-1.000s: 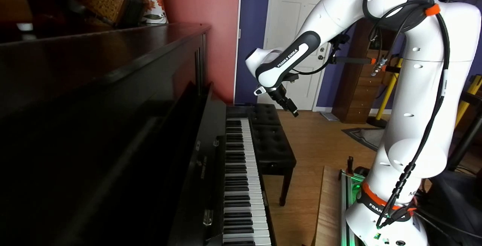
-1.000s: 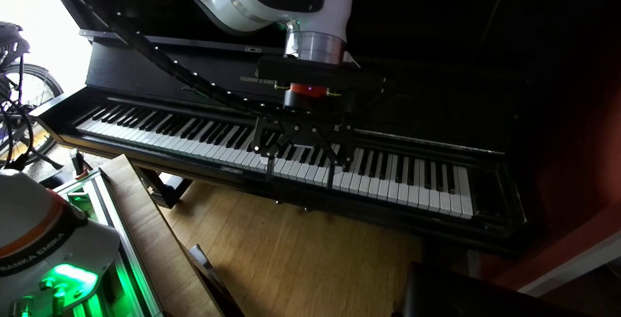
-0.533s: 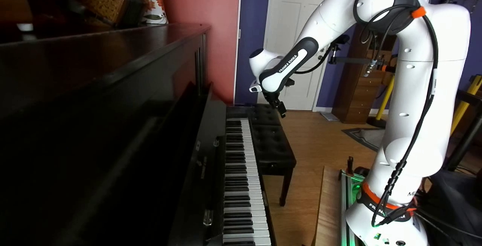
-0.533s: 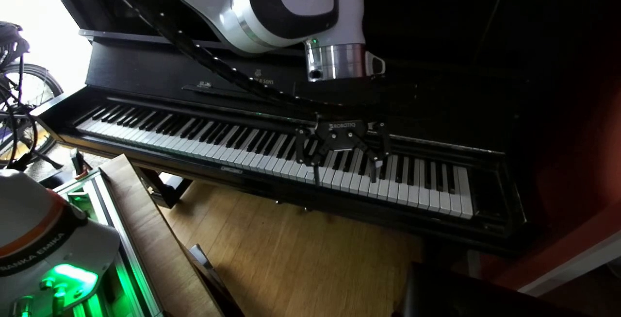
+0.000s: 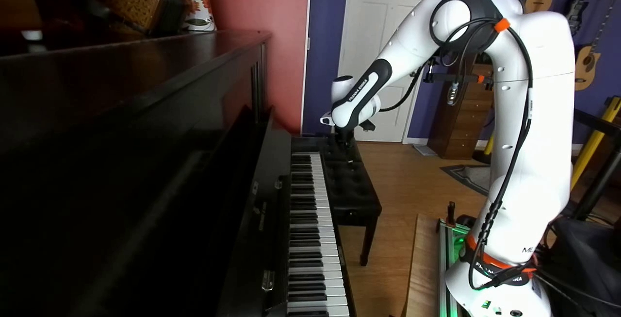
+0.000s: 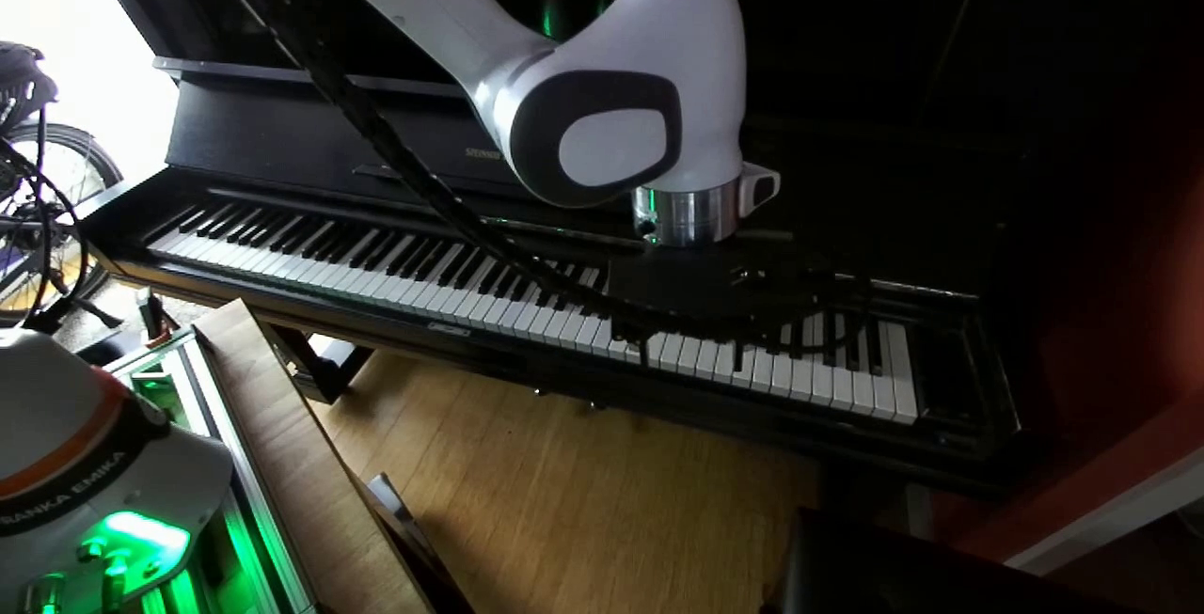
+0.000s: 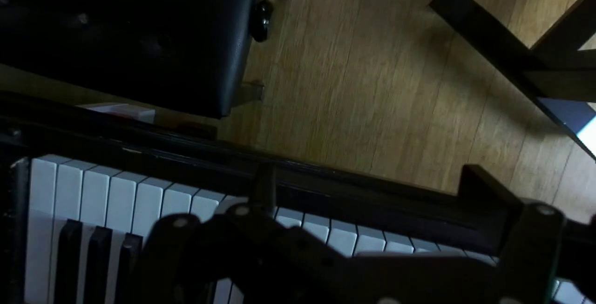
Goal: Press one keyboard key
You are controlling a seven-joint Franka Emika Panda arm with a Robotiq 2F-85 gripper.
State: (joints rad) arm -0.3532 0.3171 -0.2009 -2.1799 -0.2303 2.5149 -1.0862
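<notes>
The keyboard, a long row of white and black keys on a dark upright piano, shows in both exterior views and in the wrist view. My gripper points down at the right part of the row in that exterior view, fingers apart with nothing between them. In the wrist view the gripper has its fingertips wide apart over the front ends of the white keys and the dark front rail. Whether a fingertip touches a key I cannot tell. The arm hides some keys. In an exterior view the gripper is small and dark against the bench.
The black padded bench stands along the piano's front, near the gripper; it also shows in the wrist view. The piano's dark fallboard and upright front rise behind the keys. A wooden tabletop lies beside the robot base.
The arm has reached forward and lowered. The gripper has turned from tilted to pointing about straight down, moving right along the keyboard in an exterior view. Its fingers stay apart.
</notes>
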